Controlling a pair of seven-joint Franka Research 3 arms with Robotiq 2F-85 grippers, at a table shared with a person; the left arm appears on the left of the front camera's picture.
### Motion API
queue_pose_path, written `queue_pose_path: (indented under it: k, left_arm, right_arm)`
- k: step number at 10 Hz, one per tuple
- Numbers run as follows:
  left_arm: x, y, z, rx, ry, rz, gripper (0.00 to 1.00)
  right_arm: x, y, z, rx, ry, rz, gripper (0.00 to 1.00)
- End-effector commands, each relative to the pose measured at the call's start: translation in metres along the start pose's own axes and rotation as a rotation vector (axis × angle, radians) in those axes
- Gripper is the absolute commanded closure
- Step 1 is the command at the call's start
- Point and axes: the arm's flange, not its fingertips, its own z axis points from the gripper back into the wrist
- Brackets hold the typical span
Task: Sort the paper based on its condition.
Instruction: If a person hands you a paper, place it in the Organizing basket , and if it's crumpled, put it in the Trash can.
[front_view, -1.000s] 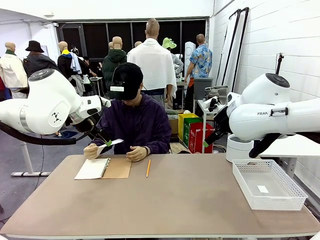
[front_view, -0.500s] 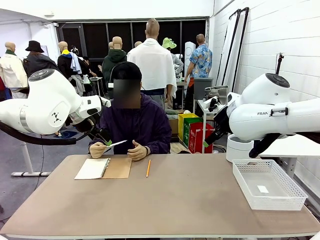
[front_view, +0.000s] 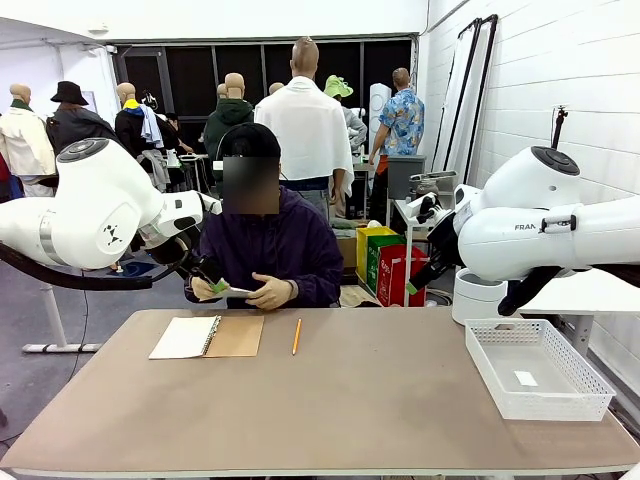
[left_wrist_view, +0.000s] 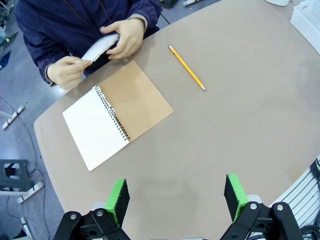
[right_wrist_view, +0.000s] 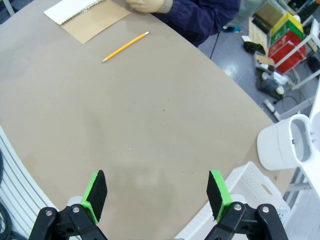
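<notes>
The person at the far side holds one sheet of paper (left_wrist_view: 100, 47) in both hands, curled between them above the table edge; the paper (front_view: 238, 291) also shows in the front view. My left gripper (left_wrist_view: 176, 197) hangs open high above the table, with nothing between its green pads (left_wrist_view: 118, 199). It sits close to the person's hands in the front view, left gripper (front_view: 214, 284). My right gripper (right_wrist_view: 156, 195) is open and empty too, raised over the right half of the table, right gripper (front_view: 412, 287).
An open spiral notebook (front_view: 205, 337) with a brown cover lies in front of the person, a yellow pencil (front_view: 296, 336) to its right. A white mesh basket (front_view: 537, 366) stands at the table's right edge with a small white scrap inside.
The person brought the second hand onto the sheet and drew it in, curling it between both hands. Neither arm has moved.
</notes>
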Motion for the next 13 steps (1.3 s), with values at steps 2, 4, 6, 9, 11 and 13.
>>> queue_pose_path:
  k: [2, 4, 6, 9, 11, 13]
  left_arm:
    - [0.0012, -0.0003, -0.0001, -0.002, 0.0, -0.002, 0.0]
    - [0.0012, -0.0003, -0.0001, -0.002, 0.0, -0.002, 0.0]
    - [0.0012, -0.0003, -0.0001, -0.002, 0.0, -0.002, 0.0]
    - [0.0012, -0.0003, -0.0001, -0.002, 0.0, -0.002, 0.0]
    - [0.0012, -0.0003, -0.0001, -0.002, 0.0, -0.002, 0.0]
    - [0.0012, -0.0003, -0.0001, -0.002, 0.0, -0.002, 0.0]
  right_arm:
    - [-0.0003, 0.0002, -0.001, 0.005, 0.0, -0.001, 0.0]
    - [-0.0003, 0.0002, -0.001, 0.005, 0.0, -0.001, 0.0]
    - [-0.0003, 0.0002, -0.001, 0.005, 0.0, -0.001, 0.0]
    - [-0.0003, 0.0002, -0.001, 0.005, 0.0, -0.001, 0.0]
    - [-0.0003, 0.0002, -0.001, 0.005, 0.0, -0.001, 0.0]
    - [-0.0003, 0.0002, -0.001, 0.005, 0.0, -0.001, 0.0]
